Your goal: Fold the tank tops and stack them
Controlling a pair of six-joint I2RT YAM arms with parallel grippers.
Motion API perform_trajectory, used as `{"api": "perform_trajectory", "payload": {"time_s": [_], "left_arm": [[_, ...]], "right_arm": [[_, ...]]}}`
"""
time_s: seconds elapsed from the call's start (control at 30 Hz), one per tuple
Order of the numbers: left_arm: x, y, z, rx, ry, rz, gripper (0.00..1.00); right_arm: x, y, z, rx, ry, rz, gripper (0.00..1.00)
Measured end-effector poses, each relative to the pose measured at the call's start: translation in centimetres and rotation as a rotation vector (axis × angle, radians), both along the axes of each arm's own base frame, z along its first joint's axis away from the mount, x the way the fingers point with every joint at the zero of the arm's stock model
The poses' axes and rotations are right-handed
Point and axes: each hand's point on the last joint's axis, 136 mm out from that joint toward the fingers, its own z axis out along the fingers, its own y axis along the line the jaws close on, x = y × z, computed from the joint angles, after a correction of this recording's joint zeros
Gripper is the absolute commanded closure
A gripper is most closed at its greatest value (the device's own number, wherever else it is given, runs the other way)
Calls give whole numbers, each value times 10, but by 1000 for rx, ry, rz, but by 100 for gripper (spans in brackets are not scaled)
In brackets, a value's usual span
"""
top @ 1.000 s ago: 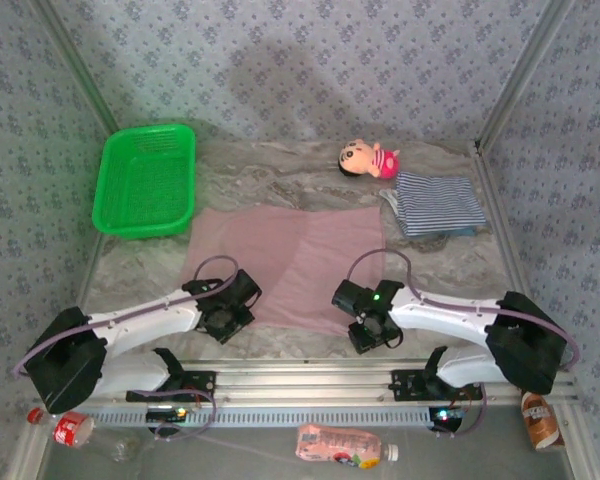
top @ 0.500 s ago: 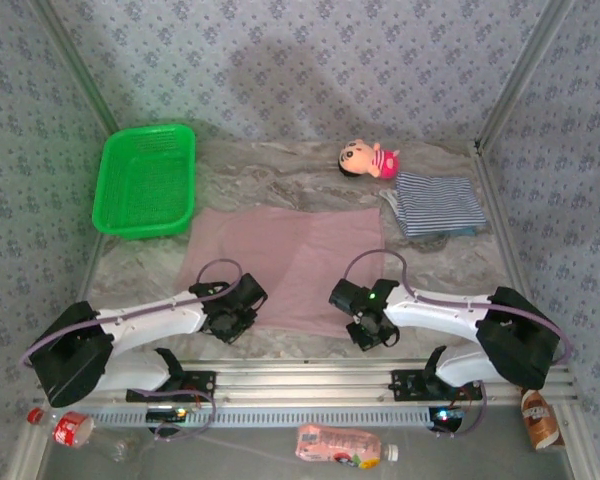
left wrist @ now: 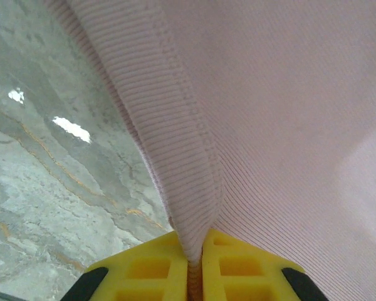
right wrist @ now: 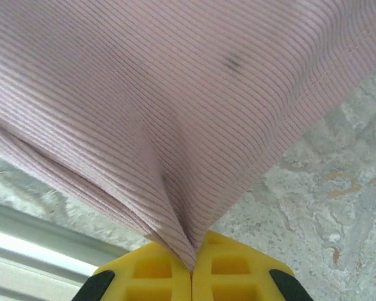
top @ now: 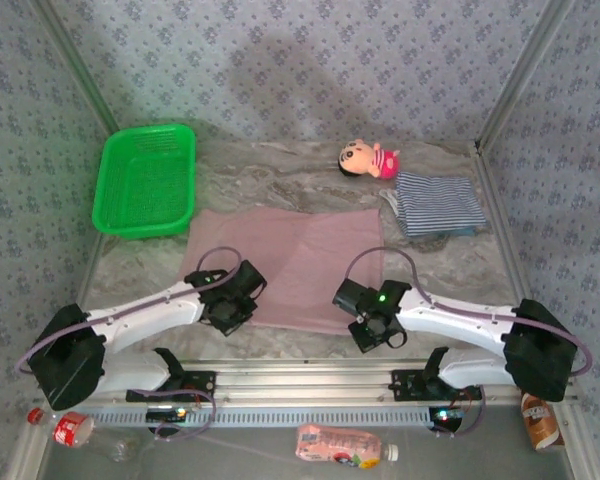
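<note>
A mauve-pink tank top (top: 290, 255) lies spread flat in the middle of the marble table. My left gripper (top: 230, 300) sits at its near left corner, its yellow fingers (left wrist: 156, 266) shut on a pinched ridge of the ribbed hem (left wrist: 188, 188). At the near right corner my right gripper (top: 372, 322) is shut on a fold of the same cloth (right wrist: 175, 232) between its yellow fingers (right wrist: 229, 269). A folded navy-and-white striped tank top (top: 438, 203) lies at the back right, with a teal-blue edge (top: 468, 231) showing under it.
A green basket (top: 145, 180) stands at the back left. A small pink plush doll (top: 368, 159) lies behind the striped top. Bottles (top: 342, 445) lie below the arm rail near the front edge. Patterned walls close in three sides.
Both grippers have closed on the near edge of the mauve-pink top. The left one moved slightly up and right, and the near hem has drawn inward a little.
</note>
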Motion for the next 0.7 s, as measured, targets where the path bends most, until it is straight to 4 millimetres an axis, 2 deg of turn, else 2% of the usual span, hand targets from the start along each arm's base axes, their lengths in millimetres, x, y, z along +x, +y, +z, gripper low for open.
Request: {"api": "perform_trajectory", "payload": {"time_s": [0.2,0.4,0.7], "left_arm": [[14,-1,12,-12,7,-33,88],[39,-9,19,-14,23,-94,88],[65,-9,15,-8,50,-162,88]], "right_arm": [[14,3,15,44,9,-50,95],[34,5,24,86,20,-89,94],[55,-5,18,110,68,-154,92]]}}
